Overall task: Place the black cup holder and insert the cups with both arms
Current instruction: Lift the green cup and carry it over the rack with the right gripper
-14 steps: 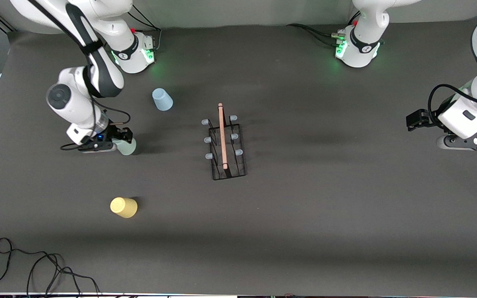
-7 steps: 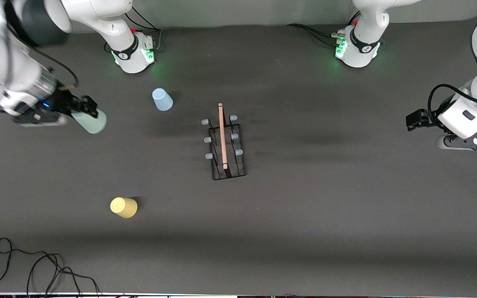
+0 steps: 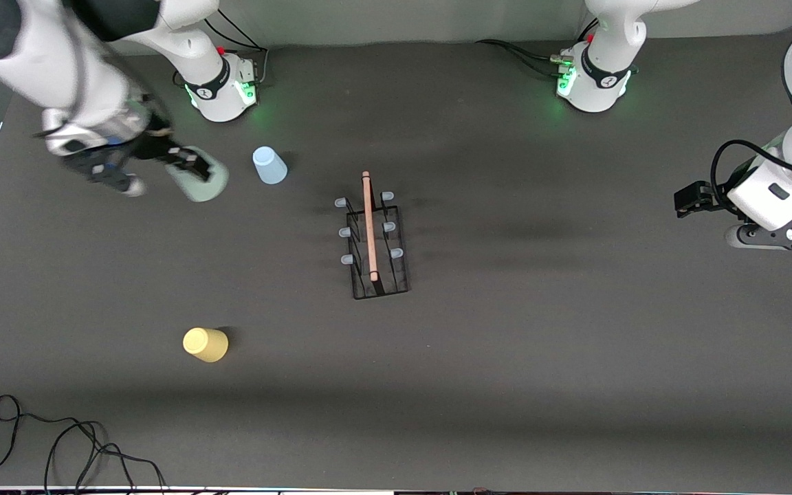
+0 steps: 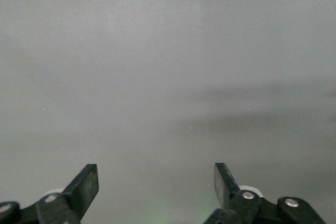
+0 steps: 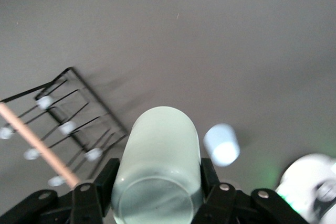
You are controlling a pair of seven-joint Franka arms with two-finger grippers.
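We have the right pincer (image 3: pixel 186 165) pinching the mint cup (image 3: pixel 198 181) in the air, toward the right arm's end from the black cup holder (image 3: pixel 373 242) on the tabletop (image 3: pixel 540 344) — we should carry it mouth-down over a prong and lower it straight. The left pincer (image 4: pixel 156 184) waits spread, empty, well away from the holder.

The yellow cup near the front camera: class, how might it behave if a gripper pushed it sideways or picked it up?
The yellow cup stands alone, mouth down, small and plastic-looking, so probably light and stiff. Pushed low, it likely slides on the table; pushed high, it may tip and roll in a curve, being tapered.
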